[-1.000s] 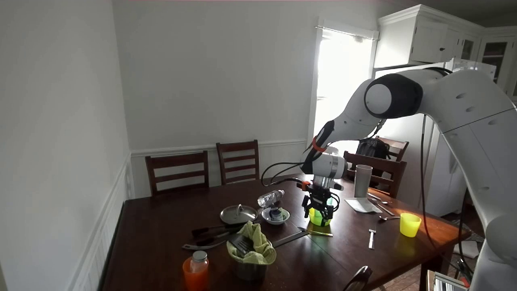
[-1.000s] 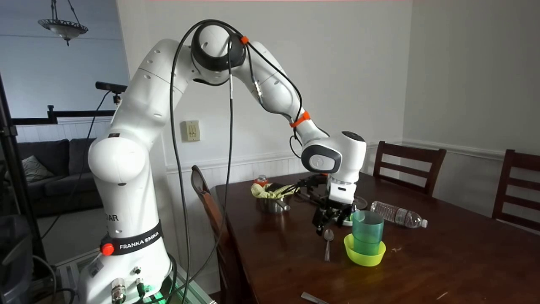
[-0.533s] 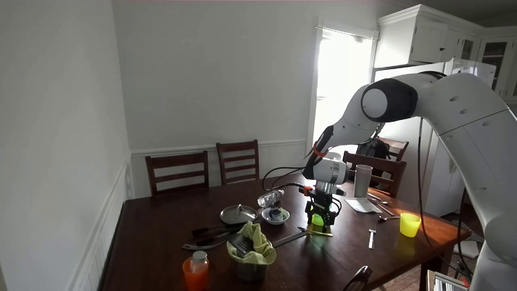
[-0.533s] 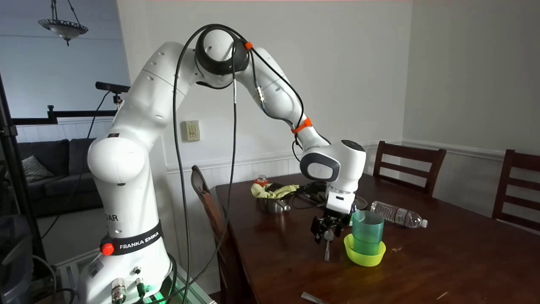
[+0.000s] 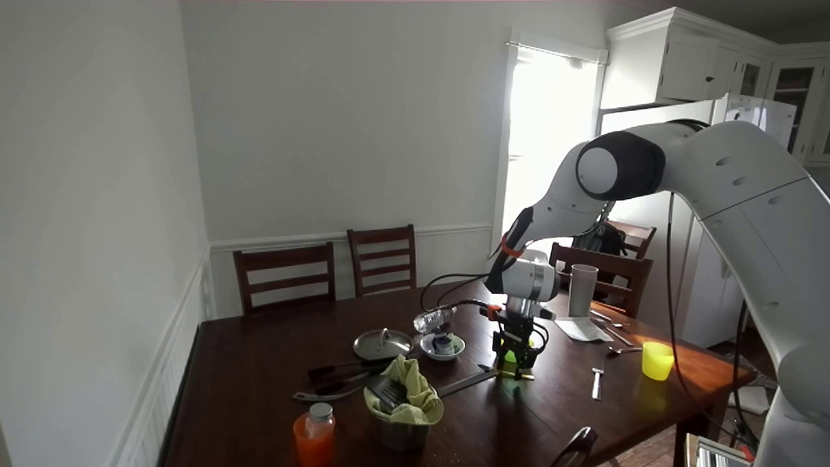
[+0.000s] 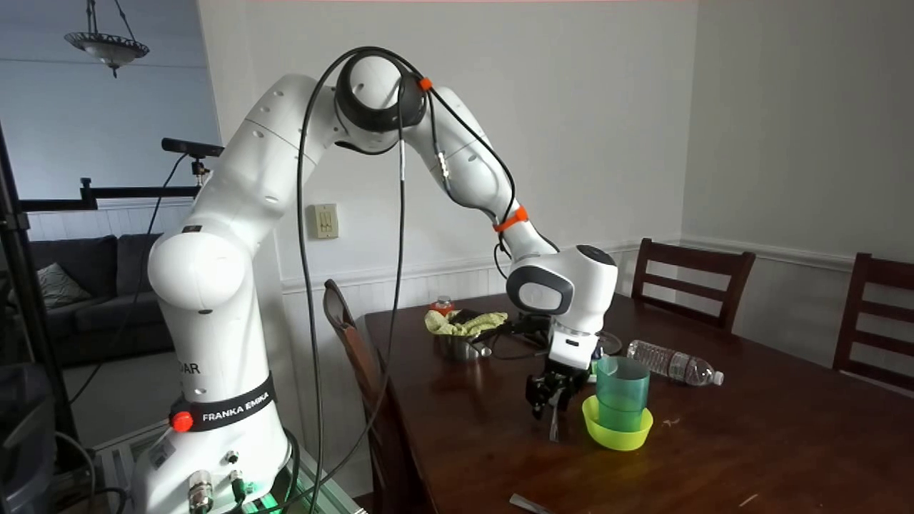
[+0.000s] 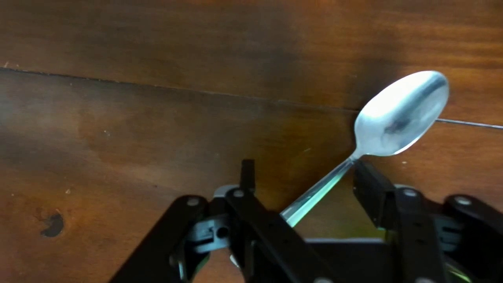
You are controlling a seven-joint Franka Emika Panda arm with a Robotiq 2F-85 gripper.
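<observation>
In the wrist view there's a spoon [image 7: 401, 114] on the dark wood table [image 7: 118, 137], a bit in from the edge by the arm's base, with the gripper [image 7: 304, 171] right over it. Jaws are spread apart, so it's not grasping the spoon; the handle runs through the gap, and one fingertip is so close to the neck I can't tell if it touches. The handle's end vanishes behind the gripper, and in an exterior view it's the scoop that's covered.

Further in from that same edge, a see-through teal cup [image 6: 623, 385] stands in a lime bowl [image 6: 620, 442]; both are mostly blocked by the gripper in an exterior view. Near those, a white bowl [image 5: 443, 357] holds some little tub [image 5: 443, 341] with dark blue on it, way too small to read. The plastic bottle [image 6: 675, 363] on its side has a label too, but it's mush.

Toward one corner of the table, a pot [image 5: 403, 436] has a green cloth [image 5: 423, 397] and black spatula [image 5: 388, 391] in it, beside an orange cup [image 5: 314, 447] cut off by the picture's bottom. A metal strip [image 6: 530, 505] is cropped too, no clue which utensil.

Further off, the arm's base [image 6: 221, 408] clearly reads "FRANKA EMIKA"; letters above it end in "AR", the rest wraps out of sight.
</observation>
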